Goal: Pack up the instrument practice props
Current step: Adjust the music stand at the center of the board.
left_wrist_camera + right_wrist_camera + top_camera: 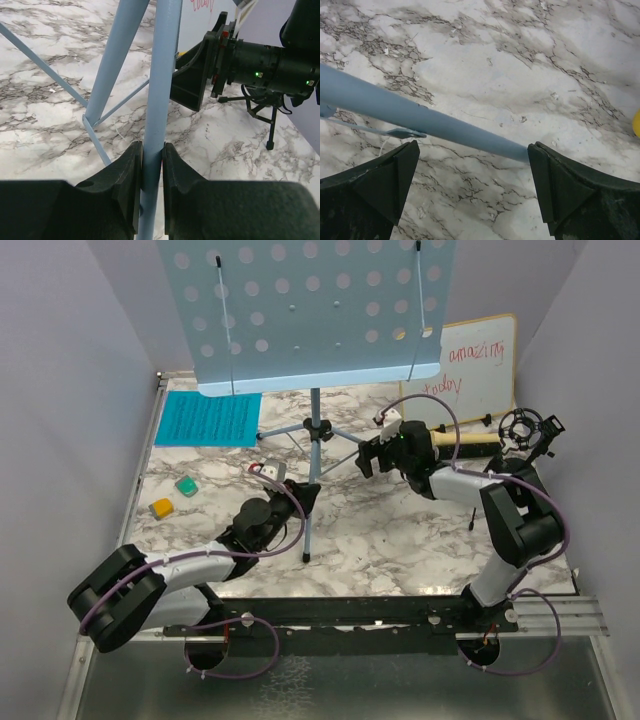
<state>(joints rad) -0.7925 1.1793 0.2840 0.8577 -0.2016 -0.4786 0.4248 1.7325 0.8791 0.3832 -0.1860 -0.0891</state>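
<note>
Tightly, music rack (162,75) leg pinched in left end effector (152,162).

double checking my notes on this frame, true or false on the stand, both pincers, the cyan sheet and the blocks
1. The left pincer is clamped on the front leg of the stand. True.
2. The right pincer is shut on the side leg. False: it is open, with the leg running between its fingers.
3. The cyan sheet rests on the music stand. False: it lies flat on the table, left of the stand.
4. The green block and orange block sit on the table's left side. True.
</note>
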